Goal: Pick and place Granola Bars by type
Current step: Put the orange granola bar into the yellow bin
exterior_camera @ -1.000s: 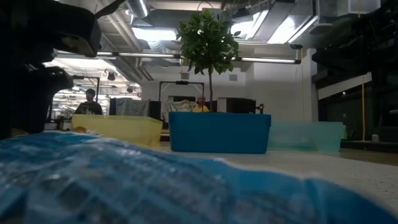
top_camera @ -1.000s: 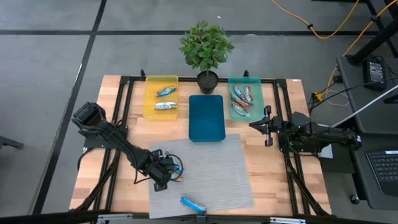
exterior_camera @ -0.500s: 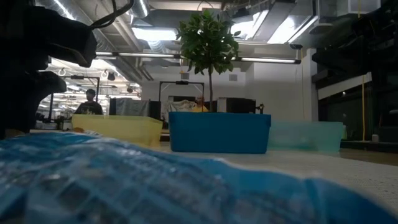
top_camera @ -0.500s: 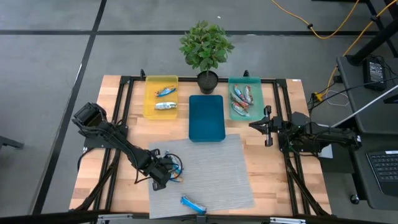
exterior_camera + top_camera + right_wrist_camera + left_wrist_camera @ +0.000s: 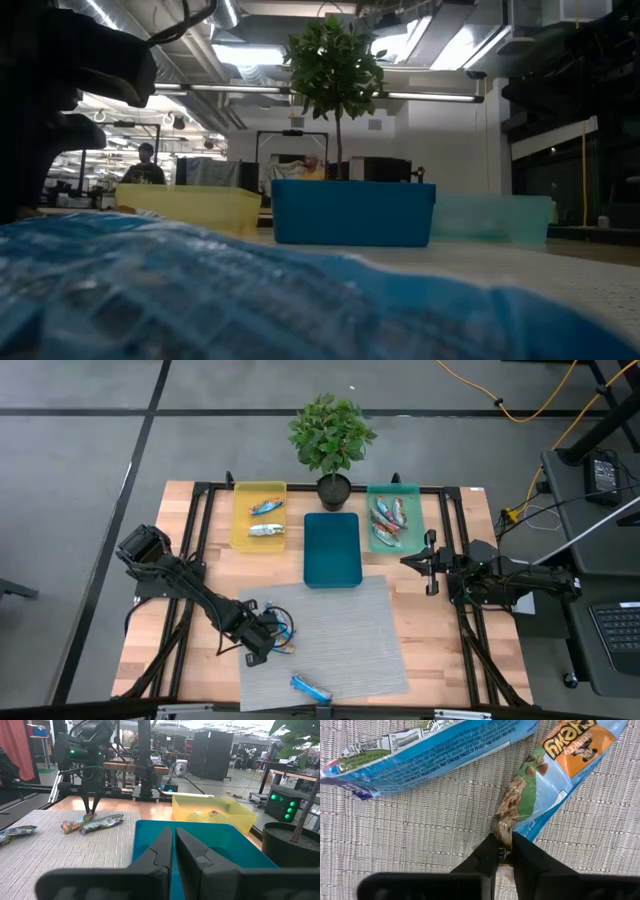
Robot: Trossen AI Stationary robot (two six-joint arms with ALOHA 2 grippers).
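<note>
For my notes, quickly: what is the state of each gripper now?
Left gripper: shut on the end of a bar on the mat.
Right gripper: shut, empty, by the teal tray.

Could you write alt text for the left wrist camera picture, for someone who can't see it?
The left gripper pinches the crimped end of a blue and orange granola bar lying on a grey woven mat. A second blue bar lies beside it.

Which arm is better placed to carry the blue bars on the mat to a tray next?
Left. The left hand is already pinched shut on the end of a blue granola bar on the grey mat, with a second bar beside it. The right hand waits shut by the teal tray, away from them.
</note>
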